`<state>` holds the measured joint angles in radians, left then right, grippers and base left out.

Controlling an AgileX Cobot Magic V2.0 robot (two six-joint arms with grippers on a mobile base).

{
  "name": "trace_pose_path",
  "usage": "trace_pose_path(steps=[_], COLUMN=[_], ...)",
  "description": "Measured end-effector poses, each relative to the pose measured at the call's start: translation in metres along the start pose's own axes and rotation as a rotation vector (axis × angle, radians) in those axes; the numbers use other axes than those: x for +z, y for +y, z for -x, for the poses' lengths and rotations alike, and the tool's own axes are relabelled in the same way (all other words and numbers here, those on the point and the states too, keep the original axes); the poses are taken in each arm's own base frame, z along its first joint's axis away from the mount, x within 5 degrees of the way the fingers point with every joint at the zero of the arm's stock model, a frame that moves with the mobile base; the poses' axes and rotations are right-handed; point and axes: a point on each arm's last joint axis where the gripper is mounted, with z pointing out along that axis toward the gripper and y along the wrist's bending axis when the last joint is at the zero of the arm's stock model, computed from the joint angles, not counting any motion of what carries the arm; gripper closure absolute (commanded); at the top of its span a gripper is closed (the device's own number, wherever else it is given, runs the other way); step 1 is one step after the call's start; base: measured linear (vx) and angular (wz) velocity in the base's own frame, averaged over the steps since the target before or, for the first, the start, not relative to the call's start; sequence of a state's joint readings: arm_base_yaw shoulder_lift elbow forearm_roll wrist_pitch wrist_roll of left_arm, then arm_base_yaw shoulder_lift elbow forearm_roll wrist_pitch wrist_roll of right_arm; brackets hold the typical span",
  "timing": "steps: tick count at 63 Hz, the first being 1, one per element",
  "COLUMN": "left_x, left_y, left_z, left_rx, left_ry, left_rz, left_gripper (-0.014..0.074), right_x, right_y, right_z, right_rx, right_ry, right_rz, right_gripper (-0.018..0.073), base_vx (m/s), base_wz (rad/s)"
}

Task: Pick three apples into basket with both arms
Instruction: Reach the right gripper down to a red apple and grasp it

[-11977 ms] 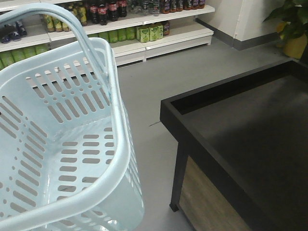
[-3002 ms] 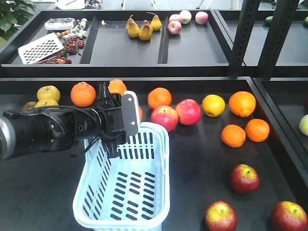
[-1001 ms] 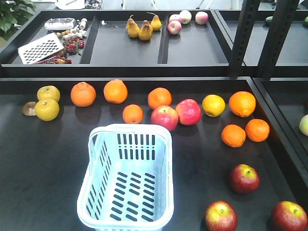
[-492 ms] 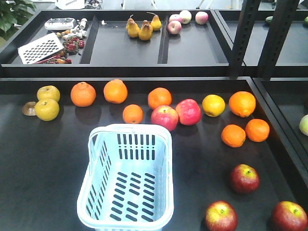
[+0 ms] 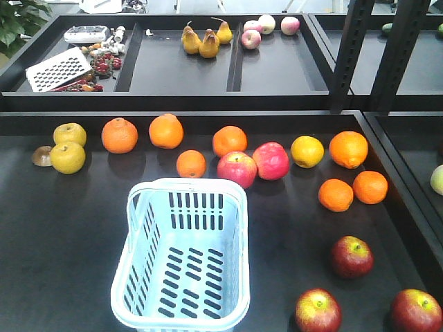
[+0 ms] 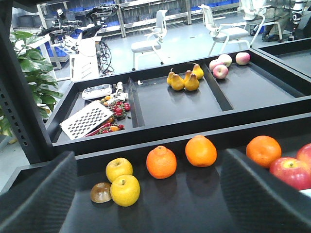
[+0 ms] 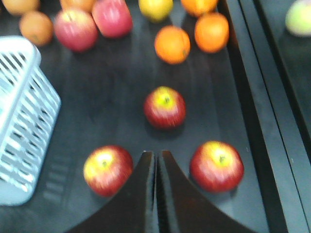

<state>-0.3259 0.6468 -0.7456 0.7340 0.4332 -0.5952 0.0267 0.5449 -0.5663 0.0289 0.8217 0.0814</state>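
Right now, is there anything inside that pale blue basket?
Nothing: the basket shows only its bare slotted floor. The three dark red apples lie on the black table to its right. Only a strip behind the near rim is hidden.

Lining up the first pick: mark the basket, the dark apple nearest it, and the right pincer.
Basket (image 5: 142, 249): front view, on its left slotted wall.
Nearest dark apple (image 5: 318, 312): front view, middle of its skin.
Right pincer (image 7: 156, 155): right wrist view, between the closed tips.
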Motion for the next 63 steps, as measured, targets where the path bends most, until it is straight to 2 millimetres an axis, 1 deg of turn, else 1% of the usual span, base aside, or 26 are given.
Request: trace_pose_path(steps=[7,10,16,18,20,23,26,27,33,34,37,47,53,58,63], left_x=[0.000,0.000,0.000,0.000,0.000,0.000,0.000,0.000,0.000,0.000,0.000,0.000,0.000,0.000,0.000], left_y=[0.000,0.000,0.000,0.000,0.000,0.000,0.000,0.000,0.000,0.000,0.000,0.000,0.000,0.000,0.000], left_z=[0.000,0.000,0.000,0.000,0.000,0.000,0.000,0.000,0.000,0.000,0.000,0.000,0.000,0.000,0.000], left_rx=[0.000,0.000,0.000,0.000,0.000,0.000,0.000,0.000,0.000,0.000,0.000,0.000,0.000,0.000,0.000], left_ry=[0.000,0.000,0.000,0.000,0.000,0.000,0.000,0.000,0.000,0.000,0.000,0.000,0.000,0.000,0.000], left_rz=[0.000,0.000,0.000,0.000,0.000,0.000,0.000,0.000,0.000,0.000,0.000,0.000,0.000,0.000,0.000], left_gripper=[0.0024,0.0024,0.0024,0.0024,0.0024,0.0024,0.0024,0.0024,0.0024,0.0024,0.0024,0.0024,0.0024,0.0024,0.0024], right_x=[0.009,0.012,0.015,0.015,0.015,0.015,0.015,0.015,0.015,0.015,0.015,0.015,0.016,0.021,0.033], right_y=[-0.001,-0.001,-0.001,-0.001,-0.001,0.000,0.001,0.001,0.001,0.001,0.001,0.001,0.002,0.004,0.008], right_z=[0.003,0.003,0.003,0.003,0.003,0.003,0.003,0.003,0.003,0.003,0.003,0.003,0.003,0.004,0.004], right_rx=[-0.025,-0.037,-0.054,-0.054,-0.050,-0.045,-0.039,-0.036,-0.035,-0.035,-0.036,-0.045,-0.086,-0.154,-0.196], right_ry=[0.066,0.084,0.105,0.108,0.109,0.111,0.111,0.111,0.114,0.114,0.114,0.114,0.117,0.145,0.200], right_rz=[-0.021,-0.023,-0.020,-0.018,-0.014,-0.008,0.000,0.002,0.005,0.005,0.005,0.005,0.013,0.040,0.096], right_gripper=[0.0542,0.0511,0.0410,0.0350,0.0317,0.0221,0.0142,0.0102,-0.0070,-0.0117,-0.0172,-0.0162,-0.0152,-0.0145,-0.0141], base_vx=[0.00,0.00,0.00,0.00,0.00,0.00,0.00,0.00,0.00,0.00,0.00,0.00,0.00,0.00,0.00], base_wz=[0.00,0.00,0.00,0.00,0.00,0.00,0.00,0.00,0.00,0.00,0.00,0.00,0.00,0.00,0.00])
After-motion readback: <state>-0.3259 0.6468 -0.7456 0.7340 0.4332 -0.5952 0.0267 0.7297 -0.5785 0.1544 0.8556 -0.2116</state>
